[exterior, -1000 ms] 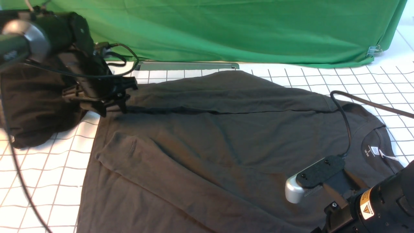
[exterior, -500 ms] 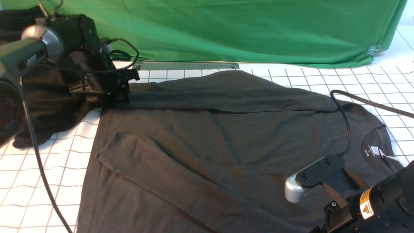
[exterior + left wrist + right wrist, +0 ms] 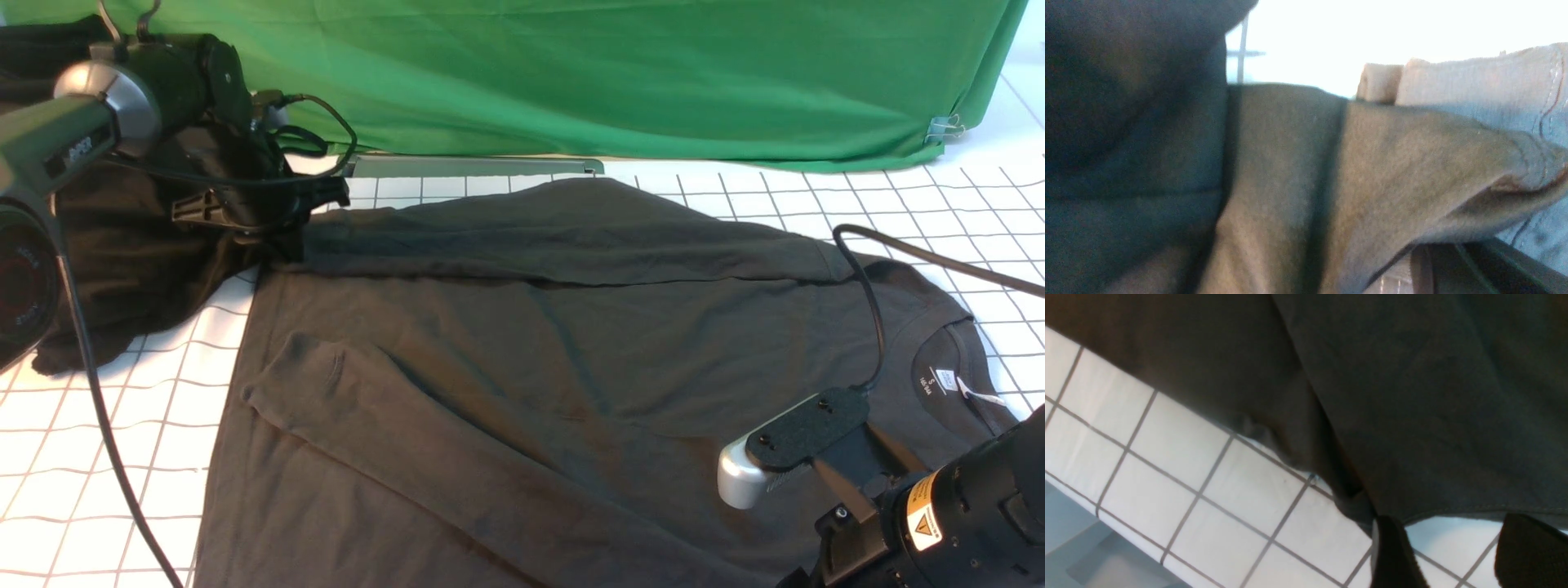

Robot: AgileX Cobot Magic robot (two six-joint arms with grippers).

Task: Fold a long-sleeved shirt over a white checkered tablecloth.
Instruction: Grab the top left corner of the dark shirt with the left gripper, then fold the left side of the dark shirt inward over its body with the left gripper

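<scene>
The long-sleeved shirt [image 3: 571,343] lies flat on the white checkered tablecloth [image 3: 122,425], with its collar and white neck label [image 3: 945,380] at the right and both sleeves laid over the body. My left gripper [image 3: 306,214] sits at the end of the far sleeve, shut on the shirt's cloth. That cloth [image 3: 1290,163] fills the left wrist view and drapes over one dark finger [image 3: 1474,269]. My right gripper [image 3: 1457,555] is open just off the shirt's hem [image 3: 1433,396], with tablecloth [image 3: 1167,465] showing between its fingers. In the front view both arms show.
A blacker heap of cloth [image 3: 122,269] lies at the far left beside the left arm. A green cloth [image 3: 571,73] hangs along the back, with a metal strip [image 3: 473,166] at its foot. A black cable [image 3: 873,310] crosses the shirt's right shoulder.
My left gripper has moved a little toward the green cloth at the back. The right arm has hardly moved.
</scene>
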